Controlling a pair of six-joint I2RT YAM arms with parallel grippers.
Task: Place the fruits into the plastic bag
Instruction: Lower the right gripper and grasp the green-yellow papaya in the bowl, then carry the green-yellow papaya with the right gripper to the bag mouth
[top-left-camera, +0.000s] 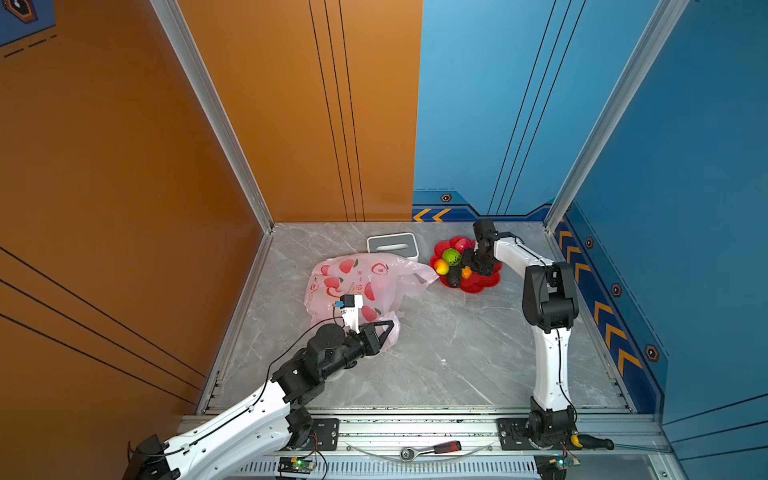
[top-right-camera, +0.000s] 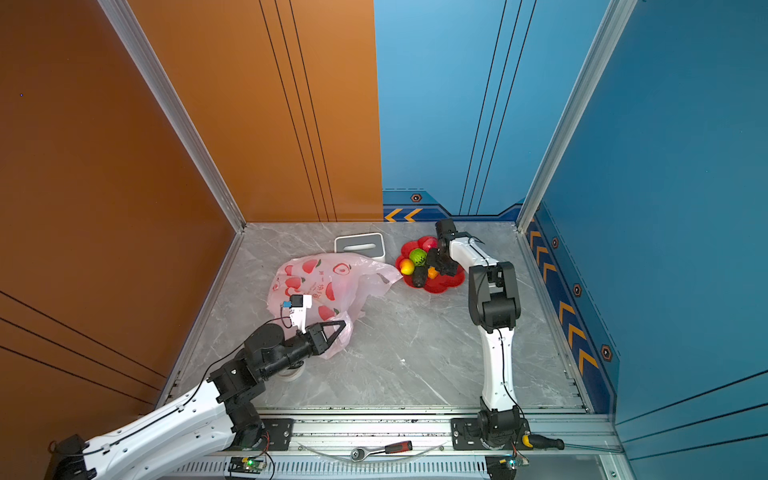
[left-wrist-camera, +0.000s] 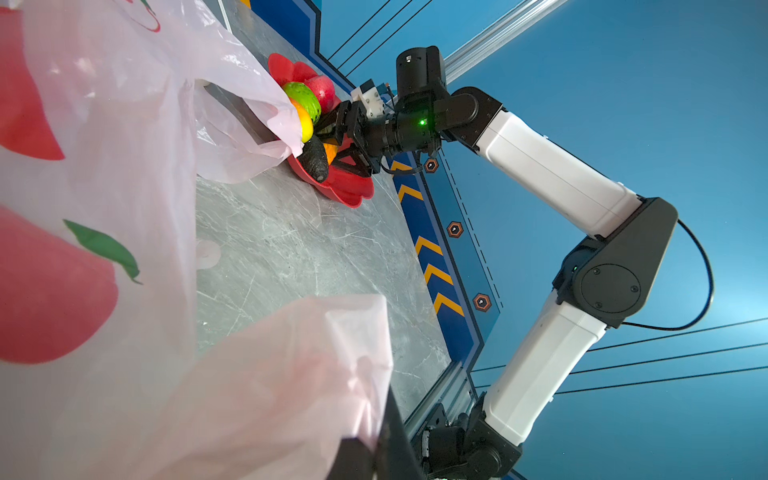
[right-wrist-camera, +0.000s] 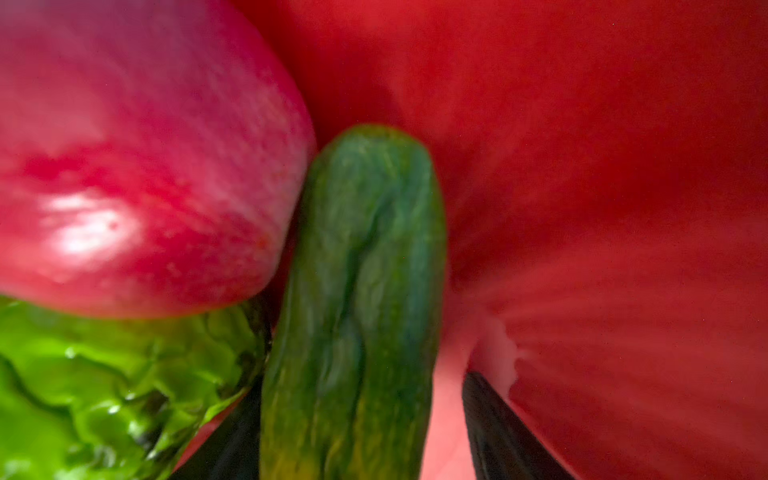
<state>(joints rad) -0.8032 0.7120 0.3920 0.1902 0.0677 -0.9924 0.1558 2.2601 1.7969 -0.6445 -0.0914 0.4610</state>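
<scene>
Right wrist view, lower centre: my right gripper (right-wrist-camera: 359, 390) straddles a dark green fruit (right-wrist-camera: 361, 249) on the red dish (right-wrist-camera: 602, 166), jaws apart; I'd close next. Left gripper (top-left-camera: 388, 328) pinches the plastic bag (top-left-camera: 353, 274).

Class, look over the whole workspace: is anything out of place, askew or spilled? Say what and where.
A red-handled ratchet and a yellow-and-black screwdriver lie loose on the front rail, off the table. The plastic bag lies slumped and crumpled, one handle reaching the rim of the red dish. Nothing looks spilled or broken.
</scene>
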